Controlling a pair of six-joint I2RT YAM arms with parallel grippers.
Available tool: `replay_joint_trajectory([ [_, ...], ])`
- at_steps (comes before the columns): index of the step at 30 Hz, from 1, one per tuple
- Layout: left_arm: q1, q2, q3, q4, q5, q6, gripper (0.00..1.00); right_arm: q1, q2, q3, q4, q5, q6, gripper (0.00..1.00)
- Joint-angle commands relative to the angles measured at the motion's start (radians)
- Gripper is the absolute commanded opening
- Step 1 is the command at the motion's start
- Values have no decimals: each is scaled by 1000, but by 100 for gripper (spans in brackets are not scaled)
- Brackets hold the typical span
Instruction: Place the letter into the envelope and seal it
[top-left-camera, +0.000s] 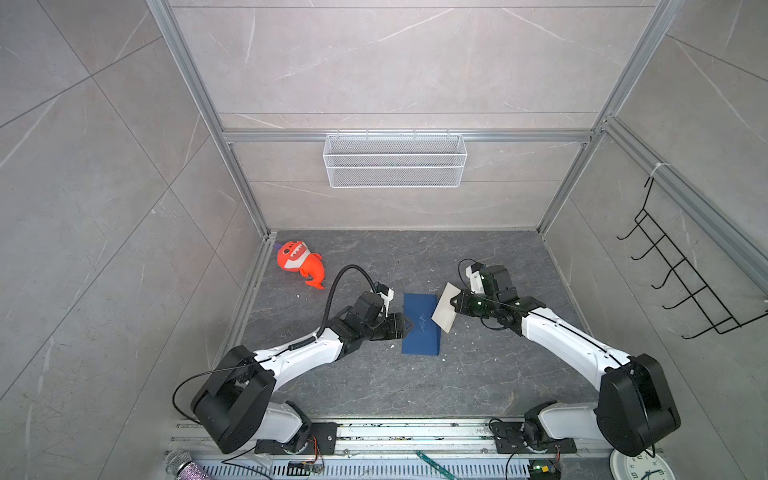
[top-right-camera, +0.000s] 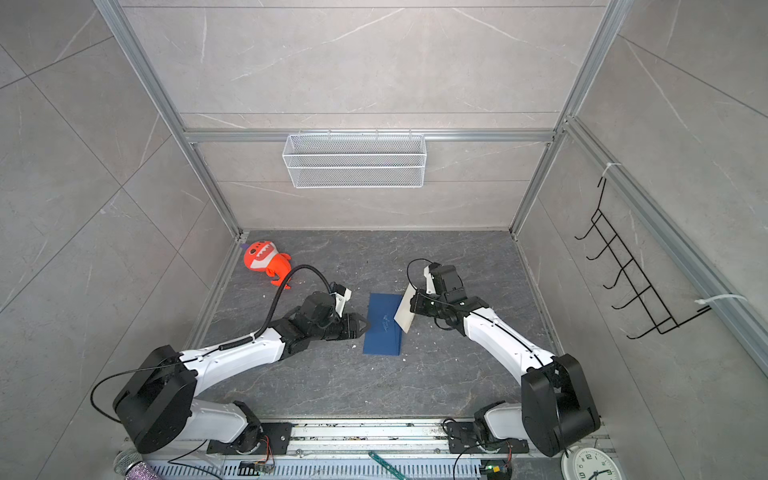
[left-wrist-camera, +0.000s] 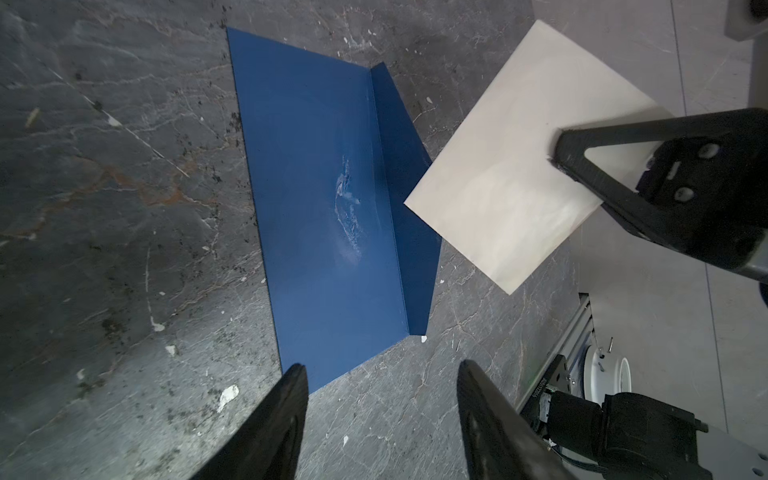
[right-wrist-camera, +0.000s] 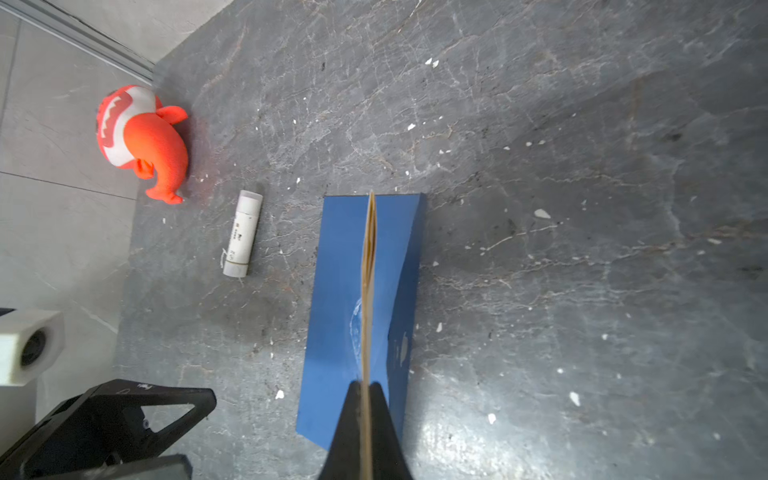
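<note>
Status: letter (left-wrist-camera: 511, 174) aloft, envelope (left-wrist-camera: 324, 208) open
Folded cream letter, pinched in the right claw (right-wrist-camera: 365, 390), hangs tilted over the flap edge; navy envelope, pale scuff mid-face, lies just ahead of the left claw (left-wrist-camera: 380, 374).

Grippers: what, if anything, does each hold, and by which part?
The right gripper has its jaws shut on the folded letter, at the edge turned away from the envelope. The left gripper holds nothing, jaws apart.

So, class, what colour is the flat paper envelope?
Navy blue; the envelope shows best in the left wrist view.
</note>
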Motion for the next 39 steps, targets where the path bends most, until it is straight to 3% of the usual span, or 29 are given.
replay_joint_trajectory([
  [1, -12, 36, 33, 78, -19, -9, 58, -12, 12, 36, -45, 23, -63, 0],
  [24, -43, 279, 13, 229, -92, -46, 34, -20, 103, 25, -64, 89, -110, 0],
  [39, -42, 353, -10, 280, -99, -55, 31, -23, 177, 9, -42, 50, -86, 0],
])
